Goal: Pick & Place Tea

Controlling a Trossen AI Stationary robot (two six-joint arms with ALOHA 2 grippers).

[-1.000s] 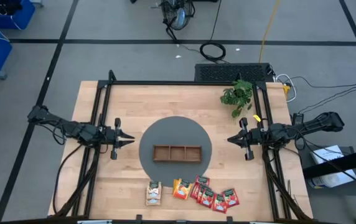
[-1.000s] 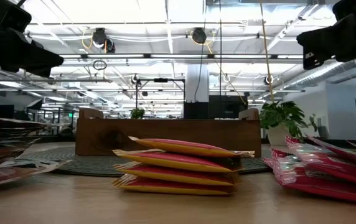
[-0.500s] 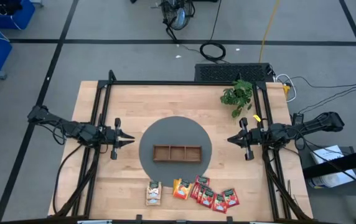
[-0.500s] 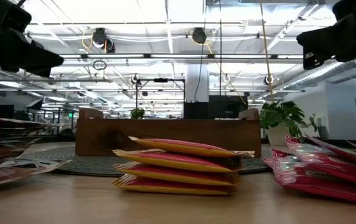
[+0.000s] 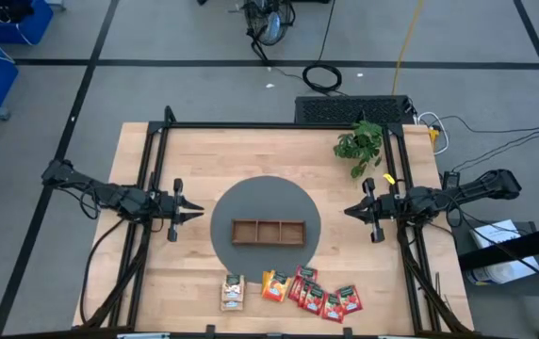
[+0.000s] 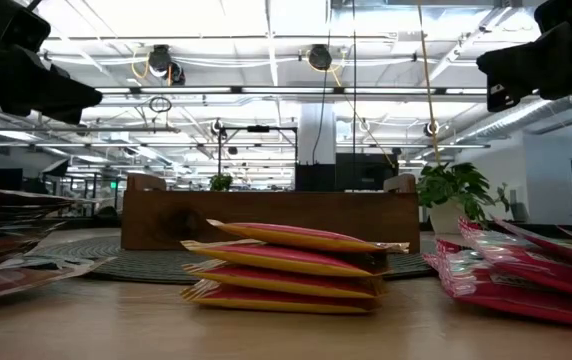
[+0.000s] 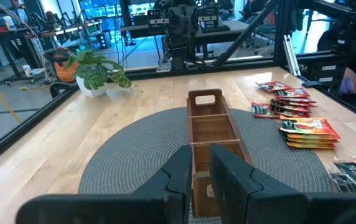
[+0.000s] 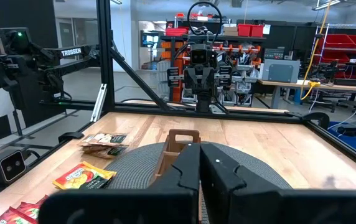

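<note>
High view: both hands (image 5: 194,210) (image 5: 351,211) level, apparently empty, flanking tray (image 5: 268,232).

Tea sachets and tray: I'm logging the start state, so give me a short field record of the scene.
tray: wooden tray, three compartments, nothing in it, centred on the round grey mat
tea: red sachets, orange sachets, beige-white sachets, in a row at the table's near edge
left gripper: beside the mat, holding nothing
right gripper: shut, opposite side
plant: far right corner

Tea sachets (image 5: 291,291) in a row, flat on the table's near edge, beige-white, orange, red
</note>
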